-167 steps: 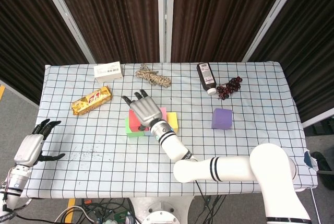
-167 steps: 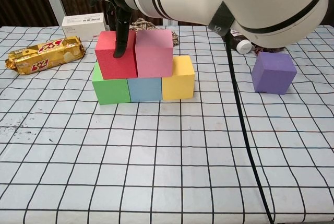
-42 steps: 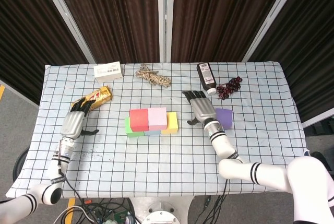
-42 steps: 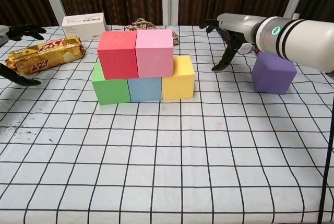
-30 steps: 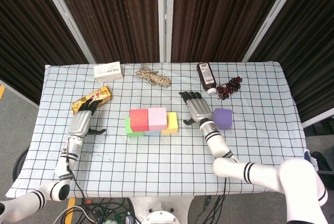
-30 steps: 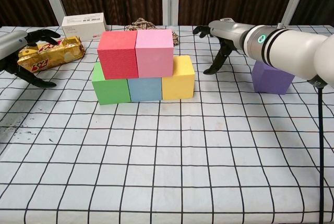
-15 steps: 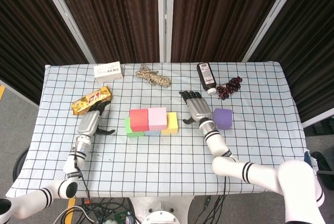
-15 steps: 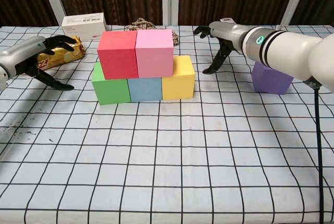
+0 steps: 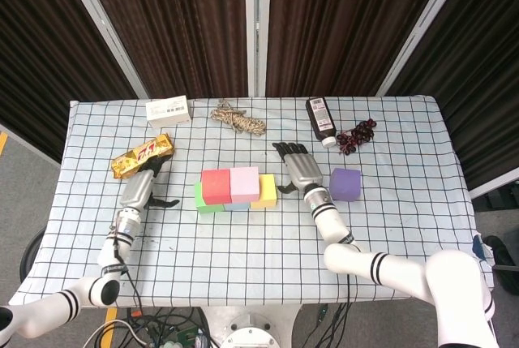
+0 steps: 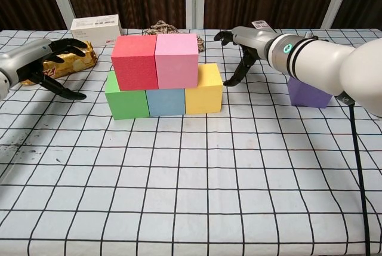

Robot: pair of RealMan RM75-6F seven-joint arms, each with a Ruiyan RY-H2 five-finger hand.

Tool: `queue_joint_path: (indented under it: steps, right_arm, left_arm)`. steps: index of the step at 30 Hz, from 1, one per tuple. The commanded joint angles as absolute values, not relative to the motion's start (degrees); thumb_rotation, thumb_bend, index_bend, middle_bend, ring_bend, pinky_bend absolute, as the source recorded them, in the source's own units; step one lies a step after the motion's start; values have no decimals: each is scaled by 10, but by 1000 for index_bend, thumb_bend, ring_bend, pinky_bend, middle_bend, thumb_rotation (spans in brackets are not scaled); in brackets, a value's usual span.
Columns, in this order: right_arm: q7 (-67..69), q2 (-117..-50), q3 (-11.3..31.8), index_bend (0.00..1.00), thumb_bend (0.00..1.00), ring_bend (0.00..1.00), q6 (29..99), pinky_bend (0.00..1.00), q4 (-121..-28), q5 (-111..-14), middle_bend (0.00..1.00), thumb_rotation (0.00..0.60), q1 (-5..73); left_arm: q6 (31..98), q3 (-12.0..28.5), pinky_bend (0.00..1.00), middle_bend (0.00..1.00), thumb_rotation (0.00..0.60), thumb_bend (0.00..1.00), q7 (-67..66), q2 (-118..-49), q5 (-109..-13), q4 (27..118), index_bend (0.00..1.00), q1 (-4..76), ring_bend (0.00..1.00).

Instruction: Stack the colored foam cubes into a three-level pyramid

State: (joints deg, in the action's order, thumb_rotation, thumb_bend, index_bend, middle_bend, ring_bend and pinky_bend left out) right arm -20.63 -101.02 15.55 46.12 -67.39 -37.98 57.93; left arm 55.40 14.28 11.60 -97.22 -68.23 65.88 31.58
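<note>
the purple cube (image 10: 308, 93) sits alone on the checked tablecloth (image 10: 197, 196), well apart from the stack and partly hidden behind the right arm in the chest view; it is the one piece not yet placed. the stack has a green cube (image 10: 125, 99), a blue cube (image 10: 165, 101) and a yellow cube (image 10: 205, 89) touching in a row, with a red cube (image 10: 132, 61) and a pink cube (image 10: 176, 59) on top, shifted toward the green end. being foam, the purple cube is probably light, soft and a little grippy, so it should give under pressure; i would take it on two opposite side faces with a gentle squeeze and set it down softly, since the light blocks below could shift at a nudge. the right hand (image 10: 243, 46) hovers just beside the yellow cube, fingers spread and holding nothing. the left hand (image 10: 45, 59) hangs near the snack bar (image 9: 143, 155), fingers apart and loosely curved, also holding nothing. no open container shows; the white box (image 9: 168, 110) and dark bottle (image 9: 320, 119) are closed, contents unseen.
</note>
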Motion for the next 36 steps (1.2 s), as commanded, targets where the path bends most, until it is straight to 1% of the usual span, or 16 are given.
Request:
queue_joint_path:
  steps: [1,14,22,36]
  right_arm:
    - [-207,-1014,158,0,145,0,459,0,-670,-380,53,600,581]
    - [-209,-1026,168,0,146,0,449,0,-659,-378,52,600,586]
    - [-202,-1031,173,0,146,0,444,0,-657,-383,53,600,586]
    - [-200,-1033,178,0,147,0,439,0,-652,-383,53,600,588]
  left_arm:
    - [550,142,106,108,600,0,118,-972,-679,658,100,316,3]
    - [547,145,106,108,600,0,127,-978,-675,661,100,323,2]
    - [534,151,105,108,600,0,138,-975,-661,685,100,325,3]
    - [522,156,104,108,600,0,134,-981,-640,694,100,333,3]
